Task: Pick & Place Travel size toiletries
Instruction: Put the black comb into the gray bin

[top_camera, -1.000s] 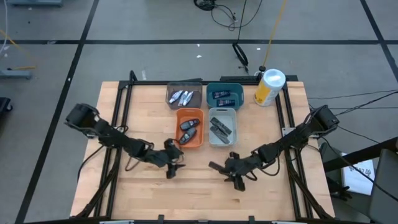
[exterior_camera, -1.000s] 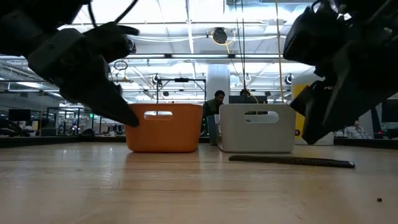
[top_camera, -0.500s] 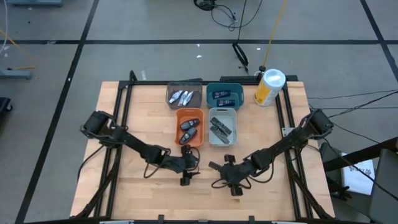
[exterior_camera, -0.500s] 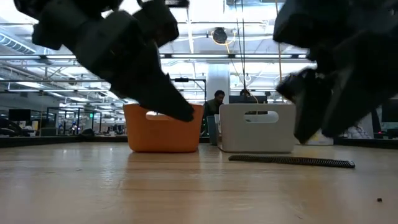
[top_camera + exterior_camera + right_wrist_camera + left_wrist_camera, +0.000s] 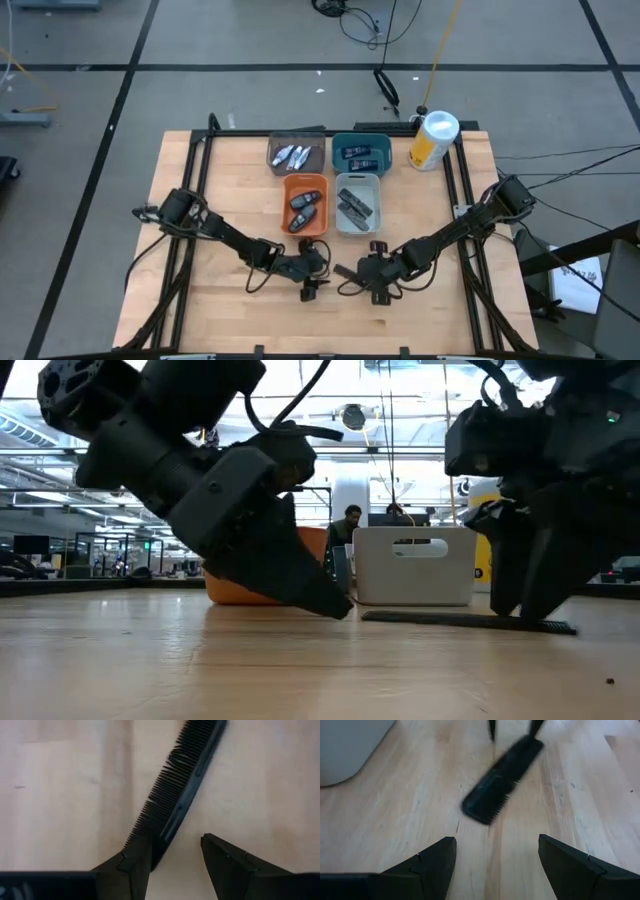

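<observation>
One slim black bar, a toothed comb [image 5: 175, 795], lies flat on the wood between my two grippers [image 5: 347, 271]. My right gripper [image 5: 175, 840] is open and low over the comb's end, one finger on each side of it. My left gripper [image 5: 495, 840] is open, tipped down toward the table, just short of the comb's other end [image 5: 475, 812]. The other toiletries lie in the bins: silvery tubes [image 5: 292, 155], dark blue tubes [image 5: 360, 155], dark grey ovals [image 5: 305, 208] and two dark bars [image 5: 355, 205]. My right gripper comes at the comb from above, pointing down, with its fingers across the comb's end [image 5: 152, 847]. One finger [image 5: 135, 862] stands right beside the toothed edge. Whether it touches the comb I cannot tell. The comb lies flat on the table.
The orange bin [image 5: 288, 215] and the light grey bin [image 5: 375, 215] stand just beyond the grippers, with the brown-grey bin [image 5: 296, 138] and the teal bin [image 5: 360, 137] behind them. A yellow-and-white canister [image 5: 433, 140] stands at the far right corner. Bare wood lies toward the near edge.
My left gripper has moved toward the table's right and near edge, closing in on the comb and tipping down low. My right gripper has turned nearly in place over the comb's end. The comb has stayed where it was.
</observation>
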